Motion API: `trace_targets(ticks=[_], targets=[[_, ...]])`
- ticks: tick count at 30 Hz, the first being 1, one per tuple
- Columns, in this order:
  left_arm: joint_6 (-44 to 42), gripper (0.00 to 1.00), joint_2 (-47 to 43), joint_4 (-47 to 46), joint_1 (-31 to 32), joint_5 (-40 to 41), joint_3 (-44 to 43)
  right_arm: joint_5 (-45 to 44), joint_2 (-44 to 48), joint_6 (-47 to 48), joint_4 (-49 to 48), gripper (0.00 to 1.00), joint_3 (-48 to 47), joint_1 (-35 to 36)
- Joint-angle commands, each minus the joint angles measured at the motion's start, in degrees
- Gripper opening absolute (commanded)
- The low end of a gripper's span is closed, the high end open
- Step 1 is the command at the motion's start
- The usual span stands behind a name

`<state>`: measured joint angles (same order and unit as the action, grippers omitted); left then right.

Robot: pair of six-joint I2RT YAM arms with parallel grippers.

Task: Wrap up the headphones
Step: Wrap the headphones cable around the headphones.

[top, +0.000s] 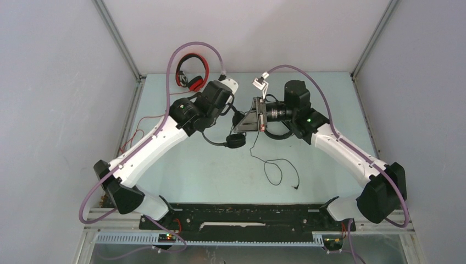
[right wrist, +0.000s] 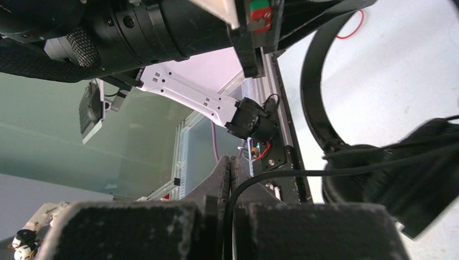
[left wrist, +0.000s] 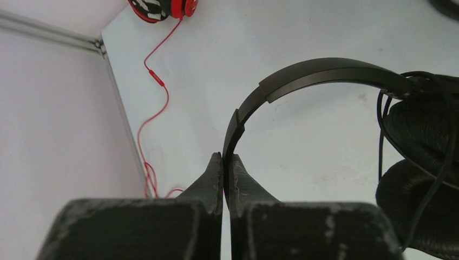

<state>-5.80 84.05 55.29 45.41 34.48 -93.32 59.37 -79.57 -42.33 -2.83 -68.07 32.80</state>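
Our left claw (left wrist: 223, 161) was clamped tight on the band of the black headphones (left wrist: 325, 69), with the earcups to its right. The right claw (right wrist: 230, 169) pinched their cable (right wrist: 303, 173). We feared a hard pull might drag the band free.

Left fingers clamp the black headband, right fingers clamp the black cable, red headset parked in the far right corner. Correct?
No: the red headset sits in the far left corner, per the top view. Left fingers do clamp the black headband, right fingers the black cable.
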Motion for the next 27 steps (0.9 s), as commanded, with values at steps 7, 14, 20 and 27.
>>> trace_targets(ticks=[7,14,20,27], targets=[[21.39,0.00,-0.62,-1.79,-1.75,3.22,-8.41,-6.57,-2.09,13.50,1.38,0.09,-2.42,3.42],[26.04,0.00,-2.75,-3.76,-1.90,3.21,-9.26,-18.06,0.85,16.81,-3.71,0.12,3.84,5.00],[27.16,0.00,-3.24,-5.18,-2.22,4.82,-9.54,-25.20,3.91,20.85,-3.81,0.11,4.83,7.90],[27.37,0.00,-4.72,-8.61,-2.39,2.69,-7.60,-27.98,8.34,26.87,-7.73,0.09,8.37,11.69]])
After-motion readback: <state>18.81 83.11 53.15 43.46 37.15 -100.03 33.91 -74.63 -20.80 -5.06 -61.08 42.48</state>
